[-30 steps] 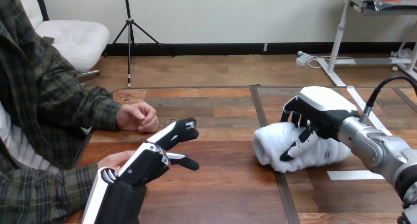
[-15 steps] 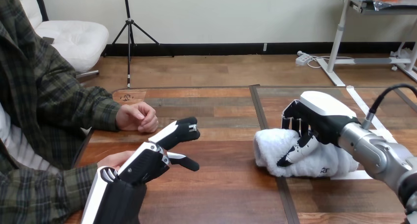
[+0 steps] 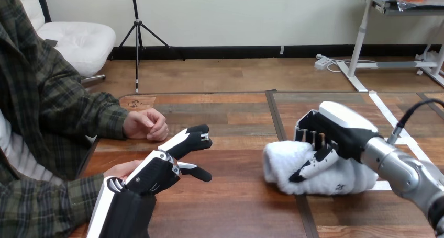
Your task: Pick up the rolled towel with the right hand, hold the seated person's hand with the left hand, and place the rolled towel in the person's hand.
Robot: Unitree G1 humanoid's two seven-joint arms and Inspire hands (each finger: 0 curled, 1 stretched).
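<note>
A white rolled towel (image 3: 293, 165) lies at the table's right, and my right hand (image 3: 335, 131) is shut on it, fingers over its top and thumb across its front. My left hand (image 3: 162, 167) reaches in from the bottom left with fingers straight and open, above the person's lower hand (image 3: 119, 170), which rests on the table beneath it. I cannot tell whether the two touch. The person's other hand (image 3: 145, 125) rests loosely closed on the table further back.
A strip of white tape (image 3: 385, 185) lies on the table by the towel's right end. A dark seam (image 3: 282, 133) runs down the table between the two hands. The person sits at the left edge.
My right hand has carried the towel leftward and slightly toward me. The left hand and the person's hands have stayed put.
</note>
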